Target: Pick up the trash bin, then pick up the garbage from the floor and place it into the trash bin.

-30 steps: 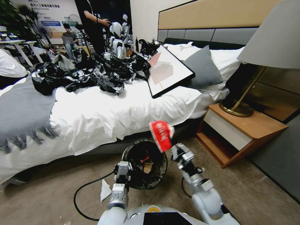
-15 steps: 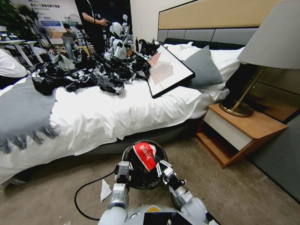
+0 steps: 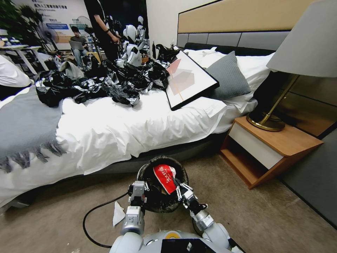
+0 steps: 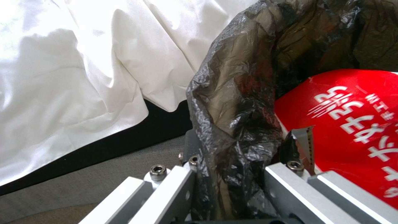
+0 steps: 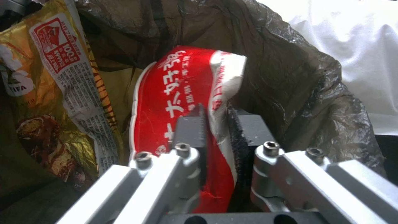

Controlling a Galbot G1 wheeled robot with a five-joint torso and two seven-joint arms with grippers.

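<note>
Trash bin (image 3: 162, 200) held off floor beside bed (image 3: 116, 133), its bag-lined rim clamped by left gripper (image 3: 138, 191). Red-and-white pack (image 3: 165, 177) being let go between opening fingers (image 5: 191, 130) of right gripper (image 3: 182, 191), positioned inside bin mouth, partly below rim. Yellow wrapper (image 5: 62, 102) seen lying inside bin next to pack. White paper scrap (image 3: 118, 213) located on floor near black cable (image 3: 89, 219), left of bin.

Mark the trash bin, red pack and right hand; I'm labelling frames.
trash bin (image 3: 149, 203), head view, bagged near rim.
red pack (image 5: 174, 93), right wrist view, printed face.
right hand (image 5: 215, 124), right wrist view, between fingertips.
</note>
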